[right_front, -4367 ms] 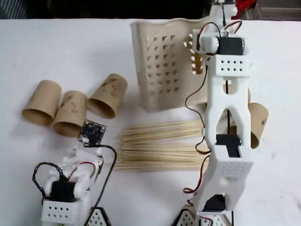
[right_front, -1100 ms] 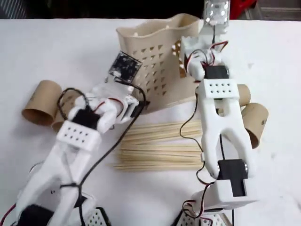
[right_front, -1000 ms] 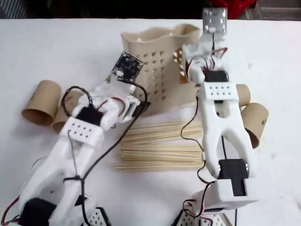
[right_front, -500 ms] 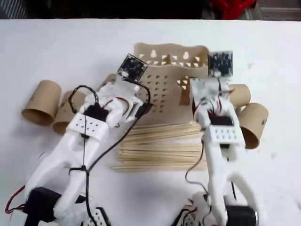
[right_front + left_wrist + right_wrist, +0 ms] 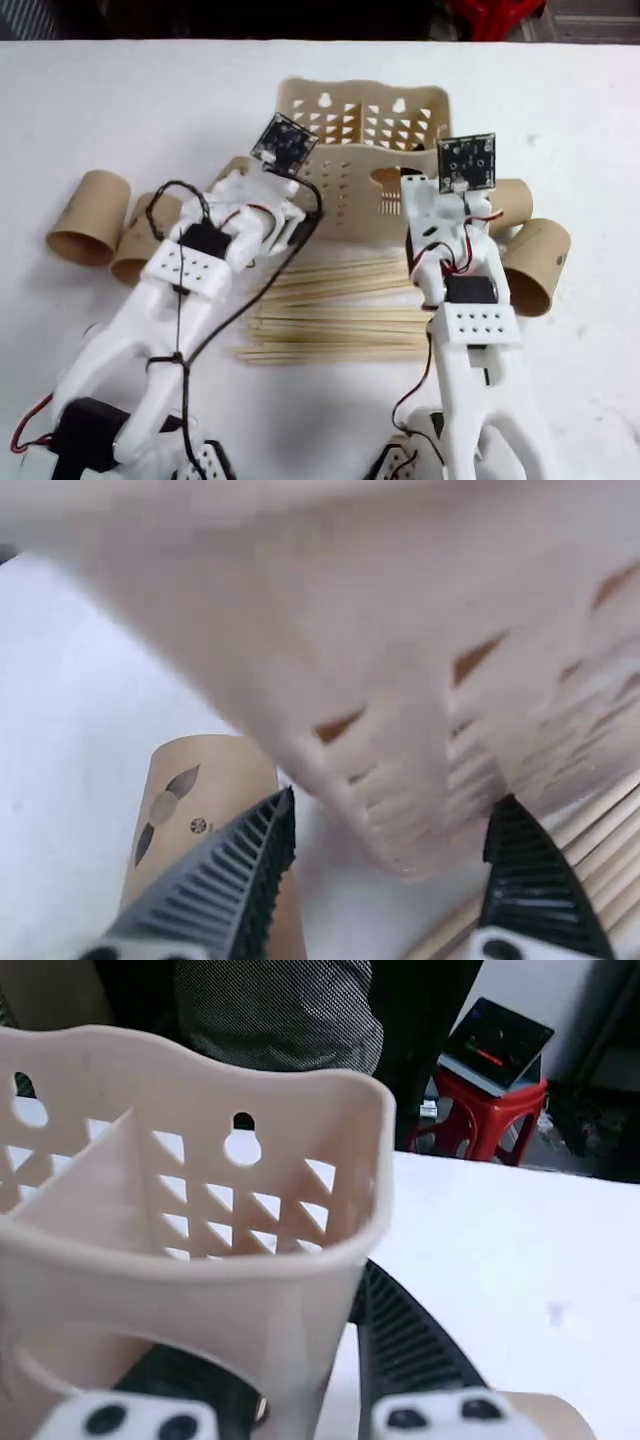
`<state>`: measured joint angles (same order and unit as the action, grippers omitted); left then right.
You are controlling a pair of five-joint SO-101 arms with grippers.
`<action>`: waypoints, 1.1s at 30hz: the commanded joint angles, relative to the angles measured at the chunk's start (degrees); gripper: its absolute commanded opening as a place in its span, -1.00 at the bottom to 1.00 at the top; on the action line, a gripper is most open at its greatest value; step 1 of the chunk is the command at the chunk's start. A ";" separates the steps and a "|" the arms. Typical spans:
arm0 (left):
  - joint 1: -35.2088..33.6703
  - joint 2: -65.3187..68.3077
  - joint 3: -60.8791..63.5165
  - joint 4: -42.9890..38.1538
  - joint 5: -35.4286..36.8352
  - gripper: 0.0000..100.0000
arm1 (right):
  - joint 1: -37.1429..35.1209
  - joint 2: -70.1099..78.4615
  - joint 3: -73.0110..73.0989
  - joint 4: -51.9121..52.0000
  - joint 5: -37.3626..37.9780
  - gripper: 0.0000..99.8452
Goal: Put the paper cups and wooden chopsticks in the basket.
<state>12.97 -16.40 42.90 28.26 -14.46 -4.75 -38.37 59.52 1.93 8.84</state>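
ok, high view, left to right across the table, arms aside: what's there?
leftmost paper cup → second paper cup → basket → rightmost paper cup

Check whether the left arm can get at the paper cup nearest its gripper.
Probably yes. The left gripper is open and the paper cup lies beside one finger, nothing between; it must first clear the basket corner between its jaws.

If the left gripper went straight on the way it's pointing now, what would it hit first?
Probably the basket: its perforated wall lies straight ahead between the left gripper's open jaws, though depth is hard to judge.
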 commanded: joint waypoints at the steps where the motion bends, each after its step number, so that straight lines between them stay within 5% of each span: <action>1: -0.84 3.74 -2.90 -3.34 -0.18 -0.42 | -1.80 1.80 -0.26 -5.67 2.02 -0.97; 13: -2.68 10.59 -8.00 0.00 -0.53 -0.42 | -1.45 10.68 0.44 -7.60 2.90 -0.96; 24: -2.68 10.59 -7.91 2.20 -0.18 -0.42 | -1.80 10.95 1.05 10.77 2.99 -0.41; 33: -3.03 10.59 -8.53 3.78 -0.09 -0.42 | -1.54 7.96 11.16 -7.16 2.90 -0.40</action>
<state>10.86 -5.41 37.19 31.43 -14.46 -6.77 -28.97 67.52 0.00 10.95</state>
